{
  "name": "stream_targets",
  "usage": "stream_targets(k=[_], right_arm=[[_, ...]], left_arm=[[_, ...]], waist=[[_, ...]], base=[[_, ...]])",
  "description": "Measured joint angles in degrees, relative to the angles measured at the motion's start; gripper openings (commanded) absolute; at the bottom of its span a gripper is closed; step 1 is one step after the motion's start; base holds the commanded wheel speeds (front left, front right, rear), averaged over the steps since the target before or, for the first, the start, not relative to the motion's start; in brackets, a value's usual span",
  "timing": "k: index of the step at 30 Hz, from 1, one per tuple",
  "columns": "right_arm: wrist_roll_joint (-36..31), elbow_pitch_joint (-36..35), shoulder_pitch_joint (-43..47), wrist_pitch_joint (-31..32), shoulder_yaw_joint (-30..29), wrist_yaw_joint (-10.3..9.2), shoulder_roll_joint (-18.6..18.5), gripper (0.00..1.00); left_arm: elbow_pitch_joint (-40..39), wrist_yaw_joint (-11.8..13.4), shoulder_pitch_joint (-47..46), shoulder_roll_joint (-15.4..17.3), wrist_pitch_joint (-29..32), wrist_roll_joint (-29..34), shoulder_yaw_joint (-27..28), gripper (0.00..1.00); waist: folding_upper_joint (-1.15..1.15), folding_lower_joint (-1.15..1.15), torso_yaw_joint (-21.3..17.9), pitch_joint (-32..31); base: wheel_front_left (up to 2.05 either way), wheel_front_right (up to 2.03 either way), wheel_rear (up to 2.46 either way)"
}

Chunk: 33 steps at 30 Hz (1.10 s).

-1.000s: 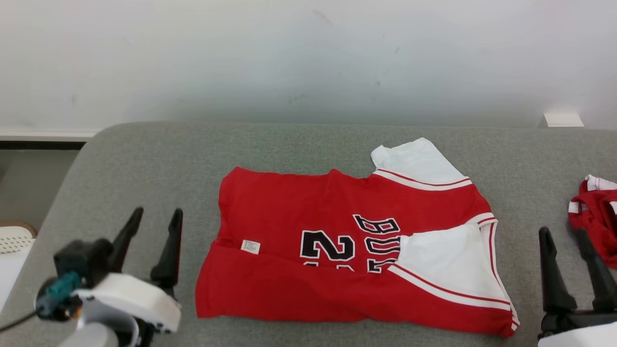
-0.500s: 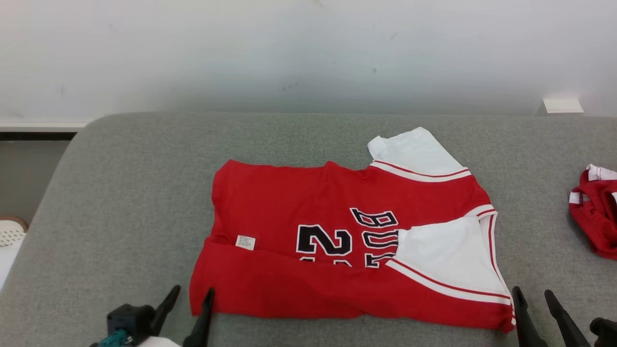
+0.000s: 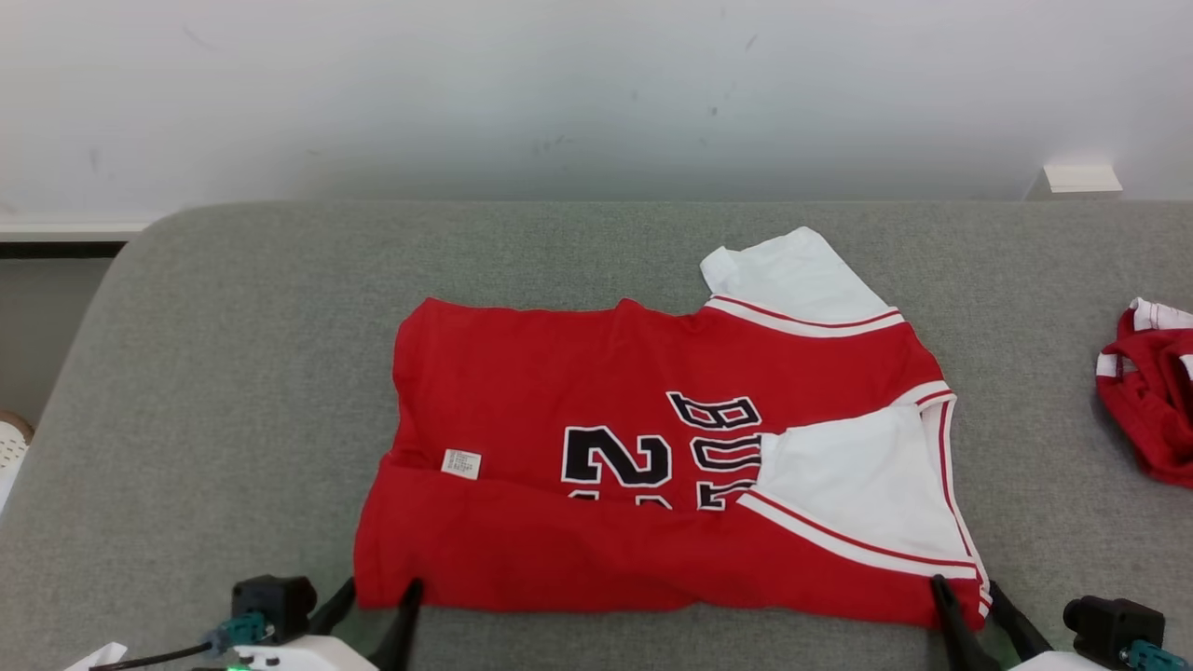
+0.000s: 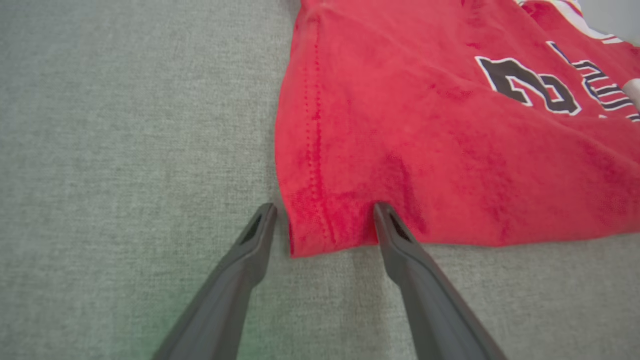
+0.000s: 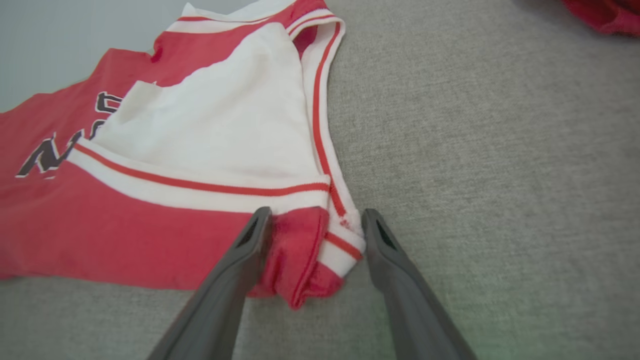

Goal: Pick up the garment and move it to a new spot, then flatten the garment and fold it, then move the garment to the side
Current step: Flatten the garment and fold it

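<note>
A red jersey garment (image 3: 606, 391) with white sleeves and black lettering lies mostly flat on the grey cushion (image 3: 233, 373), its near hem folded up. My left gripper (image 3: 380, 596) is open at the garment's near left corner. In the left wrist view that hem corner (image 4: 310, 235) sits between the fingers of the left gripper (image 4: 325, 210). My right gripper (image 3: 966, 596) is open at the near right corner. In the right wrist view the bunched red-and-white corner (image 5: 305, 260) lies between the two fingers of the right gripper (image 5: 316, 212).
A second crumpled red-and-white cloth (image 3: 1151, 419) lies at the cushion's right side, apart from the garment. A pale wall (image 3: 559, 93) rises behind the cushion. The cushion's rounded left edge drops off toward a white object (image 3: 9, 447).
Both grippers have come inward and down from beside the garment to its two near corners, which now lie between their fingers. The head view has also shifted. The garment lies as before.
</note>
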Motion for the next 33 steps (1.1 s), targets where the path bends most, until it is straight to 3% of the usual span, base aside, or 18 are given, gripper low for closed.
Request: stream_targets(k=[1, 2, 3, 4, 5, 13, 17, 25, 33], right_arm=[[0.3, 0.3, -0.3, 0.0, 0.4, -0.01, -0.1, 0.45], [0.5, 0.5, -0.5, 0.0, 0.8, 0.00, -0.2, 0.27], [0.8, 0.7, -0.8, -0.1, 1.1, 0.00, -0.2, 0.00], [0.9, 0.9, -1.0, -0.1, 1.5, 0.01, -0.2, 0.00], [1.1, 1.0, -1.2, -0.2, 1.8, 0.01, -0.3, 0.00], [4.1, -3.1, -1.8, 0.1, 2.8, 0.00, -2.6, 0.00], [5.9, -10.3, 0.3, 4.1, 1.0, 0.01, -5.7, 0.00], [7.9, -21.8, 9.0, 15.5, -3.3, 0.00, -8.0, 0.00], [7.4, -30.2, 19.6, 26.1, -9.6, 0.00, -5.0, 0.00]], left_arm=[[0.4, -0.2, -0.2, -0.1, 0.0, -0.2, 0.1, 1.00], [0.7, -0.4, -0.4, -0.3, 0.0, -0.3, 0.1, 0.73], [1.1, -0.7, -0.6, -0.4, -0.1, -0.4, 0.1, 0.37], [1.5, -1.0, -0.7, -0.5, -0.3, -0.5, 0.2, 0.12], [1.7, -1.4, -0.9, -0.6, -0.4, -0.7, 0.3, 0.00], [0.4, -2.4, -1.9, 0.1, -0.2, -0.9, 0.2, 0.00], [-4.6, -1.2, -1.1, 2.1, 1.0, -1.0, 0.8, 0.00], [-15.5, 2.8, 4.7, 7.3, 6.4, -2.6, 1.0, 0.00], [-24.5, 7.9, 13.0, 11.8, 10.8, -4.5, 1.2, 0.00]], waist=[[0.00, 0.00, 0.0, 0.0], [0.00, 0.00, 0.0, -0.1], [0.00, 0.00, 0.0, -0.1], [0.00, 0.00, 0.0, -0.2], [0.00, 0.00, 0.0, -0.2], [0.00, 0.00, 0.5, -0.6], [0.00, 0.00, 0.7, -0.9], [0.00, 0.00, 1.0, -1.5], [0.00, 0.00, 1.1, -1.7]], base=[[0.00, 0.00, 0.00], [0.00, 0.00, 0.00], [0.00, 0.00, 0.00], [0.00, 0.00, 0.00], [0.00, 0.00, 0.00], [0.00, 0.00, 0.00], [0.00, 0.00, 0.00], [0.00, 0.00, 0.00], [0.00, 0.00, 0.00]])
